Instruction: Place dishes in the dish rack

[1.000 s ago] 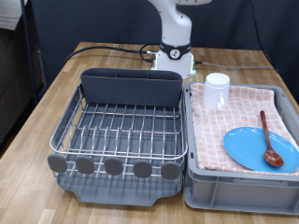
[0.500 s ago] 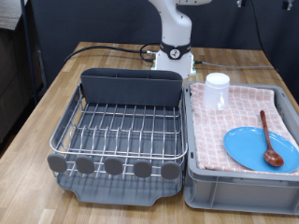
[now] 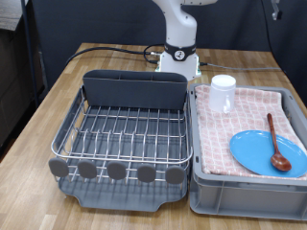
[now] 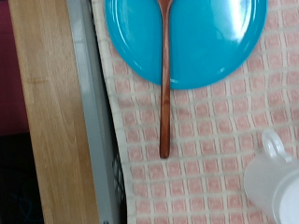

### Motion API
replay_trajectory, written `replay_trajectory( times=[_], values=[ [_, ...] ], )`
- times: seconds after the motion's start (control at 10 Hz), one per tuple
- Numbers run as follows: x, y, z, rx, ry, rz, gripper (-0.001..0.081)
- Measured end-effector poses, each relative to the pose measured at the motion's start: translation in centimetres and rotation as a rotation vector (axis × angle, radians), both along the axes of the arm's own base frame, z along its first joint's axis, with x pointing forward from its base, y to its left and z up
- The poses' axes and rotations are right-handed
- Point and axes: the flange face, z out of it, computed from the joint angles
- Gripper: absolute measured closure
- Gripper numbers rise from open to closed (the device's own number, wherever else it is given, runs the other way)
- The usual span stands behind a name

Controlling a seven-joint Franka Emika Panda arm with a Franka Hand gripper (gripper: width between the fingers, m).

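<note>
The light-blue plate [image 3: 259, 153] lies on the pink checkered cloth in the grey bin, at the exterior view's right. The reddish-brown wooden spoon [image 3: 274, 142] rests with its bowl on the plate. The white cup [image 3: 223, 93] stands upside down at the bin's far corner. The wire dish rack [image 3: 125, 134] on its dark tray holds nothing. The wrist view looks straight down on the plate [image 4: 201, 37], spoon [image 4: 164, 93] and cup [image 4: 276, 191]; no fingers show there. A small dark part of the hand [image 3: 274, 8] shows at the exterior view's top edge, high above the bin.
The grey bin [image 3: 240, 196] sits right beside the rack; its wall [image 4: 93, 121] runs along the wooden table [image 4: 42, 112]. The rack's tall dark trough [image 3: 134, 88] faces the robot base [image 3: 178, 57]. A cable lies on the table behind the rack.
The dark part of the hand has come into the exterior view's top edge and moved to the right, over the bin. The dishes and rack have not moved.
</note>
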Motion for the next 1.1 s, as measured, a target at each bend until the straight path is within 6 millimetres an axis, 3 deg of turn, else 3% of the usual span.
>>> replay_trajectory(
  times=[0.5, 0.8, 1.1],
  values=[
    [2.8, 0.5, -7.4, -0.054, -0.092, 0.033, 0.0004],
    [3.0, 0.5, -7.9, -0.077, -0.1, 0.024, 0.0004],
    [3.6, 1.1, -10.7, -0.102, -0.136, -0.009, 0.0004]
  ],
)
